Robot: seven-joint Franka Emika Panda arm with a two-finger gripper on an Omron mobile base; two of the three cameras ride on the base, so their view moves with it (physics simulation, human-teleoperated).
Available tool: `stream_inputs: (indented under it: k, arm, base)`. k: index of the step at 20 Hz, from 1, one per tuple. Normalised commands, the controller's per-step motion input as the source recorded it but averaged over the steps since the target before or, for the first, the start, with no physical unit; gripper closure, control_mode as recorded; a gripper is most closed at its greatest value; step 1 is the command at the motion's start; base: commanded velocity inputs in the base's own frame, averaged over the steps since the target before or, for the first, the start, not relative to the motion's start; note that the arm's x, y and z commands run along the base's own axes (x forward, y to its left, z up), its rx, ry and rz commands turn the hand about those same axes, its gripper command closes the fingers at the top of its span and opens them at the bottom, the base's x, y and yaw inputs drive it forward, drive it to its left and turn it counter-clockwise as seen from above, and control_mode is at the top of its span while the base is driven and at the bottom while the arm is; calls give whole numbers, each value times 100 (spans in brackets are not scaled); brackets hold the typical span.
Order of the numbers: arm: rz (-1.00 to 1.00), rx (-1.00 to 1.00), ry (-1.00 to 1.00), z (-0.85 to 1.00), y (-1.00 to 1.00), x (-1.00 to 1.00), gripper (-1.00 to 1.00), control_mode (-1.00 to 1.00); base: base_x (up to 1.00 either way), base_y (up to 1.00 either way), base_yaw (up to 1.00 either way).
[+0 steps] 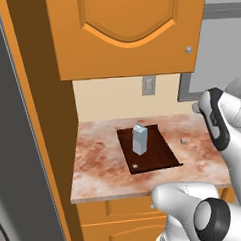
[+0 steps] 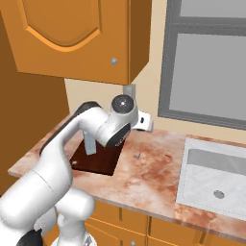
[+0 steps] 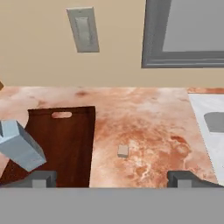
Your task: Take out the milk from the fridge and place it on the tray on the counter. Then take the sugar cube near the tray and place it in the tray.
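Note:
The milk (image 1: 139, 139) stands upright on the dark brown tray (image 1: 157, 158) on the marbled counter (image 1: 100, 168). The sugar cube (image 1: 184, 140) lies on the counter just right of the tray, apart from it. In the hand view my gripper (image 3: 113, 180) is open and empty above the counter's front. The sugar cube (image 3: 123, 151) sits just ahead of it between the fingertips, with the tray (image 3: 65, 140) and the milk (image 3: 19, 146) off to the left. My arm partly covers the milk (image 2: 90, 144) in the right base view. The fridge (image 1: 14, 148) is the dark grey panel at far left.
A sink (image 2: 216, 178) is set into the counter to the right. A wall outlet (image 3: 83, 28) and a grey window frame (image 3: 188, 30) are on the back wall. An orange upper cabinet (image 1: 128, 32) hangs over the counter.

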Motion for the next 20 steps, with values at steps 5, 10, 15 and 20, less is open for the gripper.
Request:
stream_inputs:
  k: [5, 10, 15, 20]
  arm:
    - [-13, -7, 24, -38, -4, -43, -100, -100]
    - [-10, -4, 10, -34, 0, -36, -100, -100]
    - [-1, -1, 0, -40, 0, -8, -100, -100]
    - [0, 0, 0, -41, 0, 9, -100, -100]
  base:
    - [0, 0, 0]
    - [0, 0, 0]
    - [0, 0, 0]
    - [0, 0, 0]
